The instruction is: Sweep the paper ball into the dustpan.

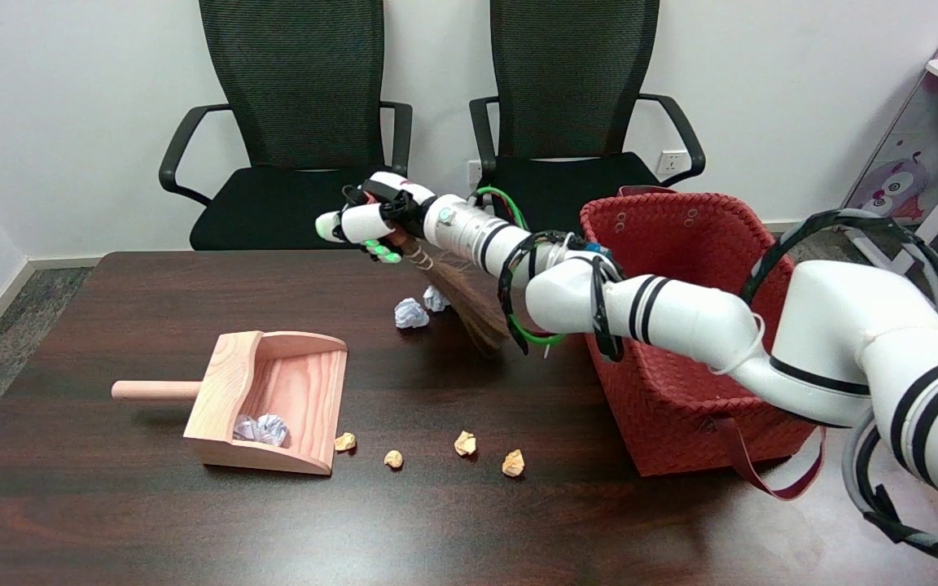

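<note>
- The wooden dustpan [273, 399] sits near the desk's [111, 521] left edge, mouth to the right, with one crumpled white paper [260, 428] inside.
- Four small tan scraps [394, 458] lie in a row toward the near edge, just right of the pan.
- My right hand [371, 225] grips a brown brush [457, 301] by its handle, over the far edge.
- Two white paper balls [410, 313] lie mid-desk, touching; the brush bristles are against the right one.
- A red basket [672, 366] stands at the right edge.
</note>
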Tool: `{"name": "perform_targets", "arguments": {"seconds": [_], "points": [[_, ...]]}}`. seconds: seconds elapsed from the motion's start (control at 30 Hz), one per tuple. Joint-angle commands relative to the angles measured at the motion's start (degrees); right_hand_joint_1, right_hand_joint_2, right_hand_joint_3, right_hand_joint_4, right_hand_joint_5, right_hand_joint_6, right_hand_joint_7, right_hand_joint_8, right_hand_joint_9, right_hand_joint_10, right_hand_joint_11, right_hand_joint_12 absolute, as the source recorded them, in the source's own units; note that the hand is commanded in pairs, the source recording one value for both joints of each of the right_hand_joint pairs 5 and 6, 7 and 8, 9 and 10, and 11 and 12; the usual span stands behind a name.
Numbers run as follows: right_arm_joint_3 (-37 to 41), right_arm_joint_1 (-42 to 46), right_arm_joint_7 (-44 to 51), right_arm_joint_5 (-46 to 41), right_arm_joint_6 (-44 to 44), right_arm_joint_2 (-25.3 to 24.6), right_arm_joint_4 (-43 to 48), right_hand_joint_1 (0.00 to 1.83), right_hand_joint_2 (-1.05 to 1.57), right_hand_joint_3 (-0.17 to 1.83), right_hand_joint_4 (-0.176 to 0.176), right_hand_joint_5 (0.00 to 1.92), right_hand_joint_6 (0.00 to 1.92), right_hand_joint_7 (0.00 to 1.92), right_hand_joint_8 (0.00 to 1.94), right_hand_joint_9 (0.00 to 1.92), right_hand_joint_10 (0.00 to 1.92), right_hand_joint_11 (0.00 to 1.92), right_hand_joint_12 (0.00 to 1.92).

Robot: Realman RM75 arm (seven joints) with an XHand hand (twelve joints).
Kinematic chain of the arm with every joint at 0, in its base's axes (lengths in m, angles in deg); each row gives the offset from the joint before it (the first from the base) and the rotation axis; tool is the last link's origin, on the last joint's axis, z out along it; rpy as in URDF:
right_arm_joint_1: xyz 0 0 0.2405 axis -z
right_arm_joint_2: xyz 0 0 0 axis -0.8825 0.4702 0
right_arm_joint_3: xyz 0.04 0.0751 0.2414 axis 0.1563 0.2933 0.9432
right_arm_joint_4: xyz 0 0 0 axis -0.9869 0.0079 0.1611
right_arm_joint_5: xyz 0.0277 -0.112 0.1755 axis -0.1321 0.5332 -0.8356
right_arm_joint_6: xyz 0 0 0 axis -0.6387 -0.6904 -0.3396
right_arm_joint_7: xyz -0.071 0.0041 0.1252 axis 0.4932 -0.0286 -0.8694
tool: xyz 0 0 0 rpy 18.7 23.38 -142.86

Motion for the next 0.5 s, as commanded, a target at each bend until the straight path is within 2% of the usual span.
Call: {"name": "perform_targets", "arguments": {"seconds": [0.03, 0.2, 0.5], "points": [[-0.07, 5.07, -1.51, -7.29, -1.39, 4.92, -13.93, 1.01, 1.49, 0.81, 0.000, 1.92, 1.92, 1.92, 1.92, 1.92, 1.92, 1.92, 1.92], [0.08, 7.39, -1.46, -11.96, -1.19, 6.45, -18.12, 1.01, 1.48, 0.83, -0.001, 1.92, 1.92, 1.92, 1.92, 1.92, 1.92, 1.92, 1.92], [1.39, 9.54, -1.10, -12.28, -1.39, 9.05, -24.09, 1.02, 1.49, 0.80, -0.001, 1.92, 1.92, 1.92, 1.92, 1.92, 1.92, 1.92, 1.92]]}}
